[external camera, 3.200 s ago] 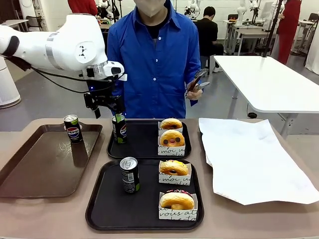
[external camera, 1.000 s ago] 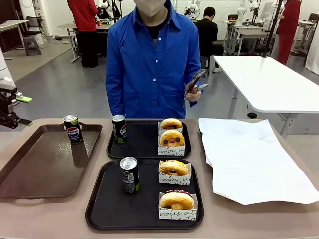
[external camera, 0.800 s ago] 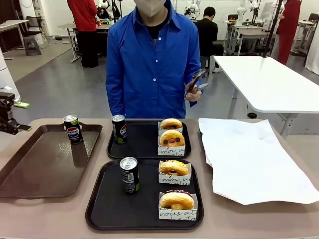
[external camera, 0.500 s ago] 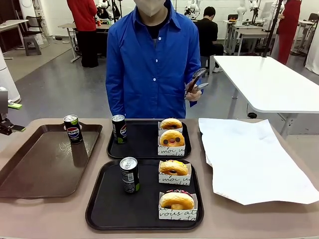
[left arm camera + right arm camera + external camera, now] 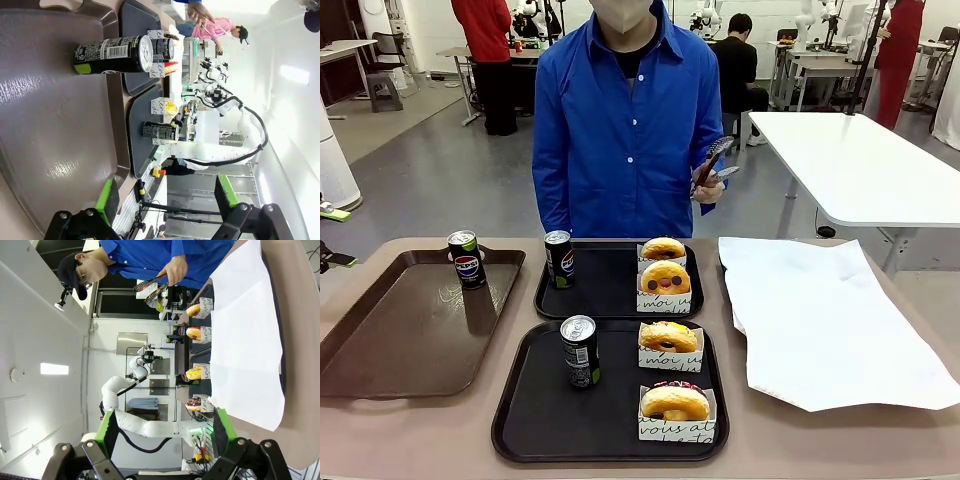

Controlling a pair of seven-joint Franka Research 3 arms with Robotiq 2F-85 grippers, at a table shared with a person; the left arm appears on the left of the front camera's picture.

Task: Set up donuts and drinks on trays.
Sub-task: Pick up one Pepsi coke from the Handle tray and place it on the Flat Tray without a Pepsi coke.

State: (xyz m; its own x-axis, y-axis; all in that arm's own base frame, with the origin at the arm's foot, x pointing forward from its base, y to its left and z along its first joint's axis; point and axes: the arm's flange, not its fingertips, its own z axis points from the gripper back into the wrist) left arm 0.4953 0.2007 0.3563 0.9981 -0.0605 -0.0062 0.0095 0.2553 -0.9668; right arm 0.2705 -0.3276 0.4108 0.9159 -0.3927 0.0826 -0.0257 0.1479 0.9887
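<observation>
A slim dark Pepsi can (image 5: 114, 50) stands upright on the long brown plastic tray (image 5: 400, 330), directly ahead of the left gripper (image 5: 165, 200), whose fingers gape wide and empty. The right gripper (image 5: 162, 435), likewise spread empty, hangs beyond the white paper sheet (image 5: 245, 335), farther from that can.

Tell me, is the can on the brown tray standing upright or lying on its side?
Upright. In the front view the can stands on its base at the far edge of the brown tray, silver top facing up, Pepsi logo reading level.
</observation>
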